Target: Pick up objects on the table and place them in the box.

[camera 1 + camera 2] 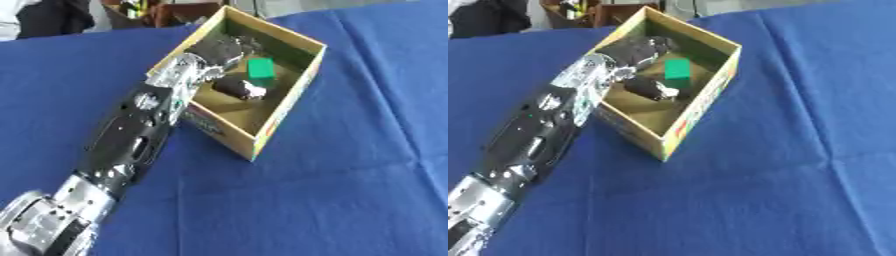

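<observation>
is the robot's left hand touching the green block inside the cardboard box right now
Cannot tell. In the left eye view the left hand reaches into the open cardboard box right beside the green block, but neither view shows contact or a gap plainly.

The left hand [219, 52] and green block [261, 69] crowd the box [284, 112].

Demonstration or laboratory workspace. A table [350, 190] draped in a creased blue cloth [780, 165] fills nearly the whole view and serves as the work surface for a humanoid robot arm [131, 135] of black panels and silver joints, which enters from the lower left. A single open cardboard box [289, 107] stands on the cloth. Beyond the far edge, dark indistinct clutter [166, 10] and a pale floor [737, 6] are visible; nothing domestic appears.
</observation>
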You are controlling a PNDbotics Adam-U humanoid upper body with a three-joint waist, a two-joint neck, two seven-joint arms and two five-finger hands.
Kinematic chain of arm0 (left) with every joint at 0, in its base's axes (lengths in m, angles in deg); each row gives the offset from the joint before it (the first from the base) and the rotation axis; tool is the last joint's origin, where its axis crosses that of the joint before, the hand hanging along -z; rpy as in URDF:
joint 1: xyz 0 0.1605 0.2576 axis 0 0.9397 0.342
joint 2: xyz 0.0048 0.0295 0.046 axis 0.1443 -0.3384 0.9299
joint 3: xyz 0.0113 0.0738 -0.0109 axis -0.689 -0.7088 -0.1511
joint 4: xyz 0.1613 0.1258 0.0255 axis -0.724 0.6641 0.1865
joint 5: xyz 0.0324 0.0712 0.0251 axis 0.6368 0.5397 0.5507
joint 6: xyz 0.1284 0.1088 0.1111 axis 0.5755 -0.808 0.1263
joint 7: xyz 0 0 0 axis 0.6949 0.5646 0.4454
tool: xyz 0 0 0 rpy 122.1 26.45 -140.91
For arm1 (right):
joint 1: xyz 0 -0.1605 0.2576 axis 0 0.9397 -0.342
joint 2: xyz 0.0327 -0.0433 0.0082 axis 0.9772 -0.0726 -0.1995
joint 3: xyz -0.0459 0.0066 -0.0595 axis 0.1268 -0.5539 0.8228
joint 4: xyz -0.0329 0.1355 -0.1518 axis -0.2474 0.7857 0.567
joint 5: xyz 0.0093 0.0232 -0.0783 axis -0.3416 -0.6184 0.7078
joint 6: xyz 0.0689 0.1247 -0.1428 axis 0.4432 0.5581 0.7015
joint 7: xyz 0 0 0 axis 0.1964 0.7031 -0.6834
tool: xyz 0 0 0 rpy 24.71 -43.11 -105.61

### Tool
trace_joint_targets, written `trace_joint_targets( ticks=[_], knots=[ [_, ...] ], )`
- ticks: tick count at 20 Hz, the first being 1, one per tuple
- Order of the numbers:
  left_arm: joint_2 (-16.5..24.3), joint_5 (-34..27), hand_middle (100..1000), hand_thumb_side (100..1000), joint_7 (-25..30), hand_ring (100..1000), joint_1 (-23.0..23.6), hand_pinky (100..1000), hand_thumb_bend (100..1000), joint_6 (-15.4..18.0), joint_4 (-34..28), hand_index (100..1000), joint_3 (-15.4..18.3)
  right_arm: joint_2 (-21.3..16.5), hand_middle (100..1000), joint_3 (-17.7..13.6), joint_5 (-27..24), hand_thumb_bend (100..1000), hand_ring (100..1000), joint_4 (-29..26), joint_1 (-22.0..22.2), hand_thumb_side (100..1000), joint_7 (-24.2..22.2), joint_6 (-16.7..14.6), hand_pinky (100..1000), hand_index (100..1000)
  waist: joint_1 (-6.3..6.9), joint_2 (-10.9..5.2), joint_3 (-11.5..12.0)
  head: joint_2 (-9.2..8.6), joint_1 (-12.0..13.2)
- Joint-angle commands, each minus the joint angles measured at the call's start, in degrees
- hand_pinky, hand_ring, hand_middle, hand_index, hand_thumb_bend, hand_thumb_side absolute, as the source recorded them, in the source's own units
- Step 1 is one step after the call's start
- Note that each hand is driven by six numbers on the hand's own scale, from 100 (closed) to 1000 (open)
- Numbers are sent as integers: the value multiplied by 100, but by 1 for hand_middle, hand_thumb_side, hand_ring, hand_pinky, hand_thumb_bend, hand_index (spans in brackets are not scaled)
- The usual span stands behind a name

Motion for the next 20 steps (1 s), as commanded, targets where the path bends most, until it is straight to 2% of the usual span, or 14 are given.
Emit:
trace_joint_targets(
  ticks=[1,2,4,6,7,8,9,12,13,14,18,19,20],
  knots=[
    [120,-147,872,999,-163,844,-123,788,549,42,-309,1000,152,-80,530,-34,-48,128,791,-79,15,773,2,6,797,698,-58,-169,40,31,-49],
    [141,-218,859,989,-231,829,-141,776,540,56,-415,996,202,-85,530,-42,-43,129,791,-79,39,773,7,12,797,698,-63,-178,72,54,-72],
    [195,-370,830,984,-381,789,-207,744,465,106,-656,974,361,-97,530,-59,-27,129,791,-79,94,771,18,27,797,698,-73,-208,164,127,-137],
    [243,-520,822,986,-531,774,-244,746,473,210,-898,967,569,-109,530,-81,-9,128,791,-79,141,771,37,39,796,698,-88,-237,259,191,-191],
    [276,-598,811,978,-609,758,-229,746,417,270,-1026,953,649,-113,530,-90,-1,128,791,-79,158,769,47,43,796,698,-94,-247,294,213,-211],
    [322,-677,800,955,-688,744,-225,741,324,305,-1154,940,744,-110,530,-105,7,128,791,-79,184,766,61,52,796,698,-108,-262,345,247,-237],
    [373,-762,793,921,-772,739,-210,747,186,352,-1291,933,865,-107,531,-120,16,124,791,-79,207,759,78,60,797,698,-118,-276,390,277,-259],
    [650,-1004,770,918,-1014,708,-57,720,152,562,-1684,915,1176,-93,532,-176,42,118,791,-79,269,756,143,86,796,698,-161,-323,554,356,-346],
    [727,-1085,776,906,-1095,703,47,713,113,624,-1816,920,1271,-90,533,-195,51,115,790,-79,281,755,167,93,796,698,-179,-335,608,373,-367],
    [786,-1170,800,893,-1180,708,172,716,100,672,-1954,950,1354,-85,533,-214,55,114,791,-79,291,754,195,96,796,699,-201,-343,659,384,-390],
    [966,-1550,766,932,-1561,676,778,682,100,731,-2572,933,1382,-66,536,-293,94,103,789,-79,313,752,302,118,794,699,-285,-352,819,429,-497],
    [1070,-2009,758,940,-1997,669,1363,675,109,563,-3315,926,1220,-69,536,-305,102,101,789,-79,317,752,328,120,794,699,-293,-363,835,440,-503],
    [1232,-2687,736,958,-2400,644,1962,645,147,166,-4265,900,982,-71,537,-311,107,100,788,-79,315,753,350,122,794,699,-301,-372,844,445,-503]
  ],
)
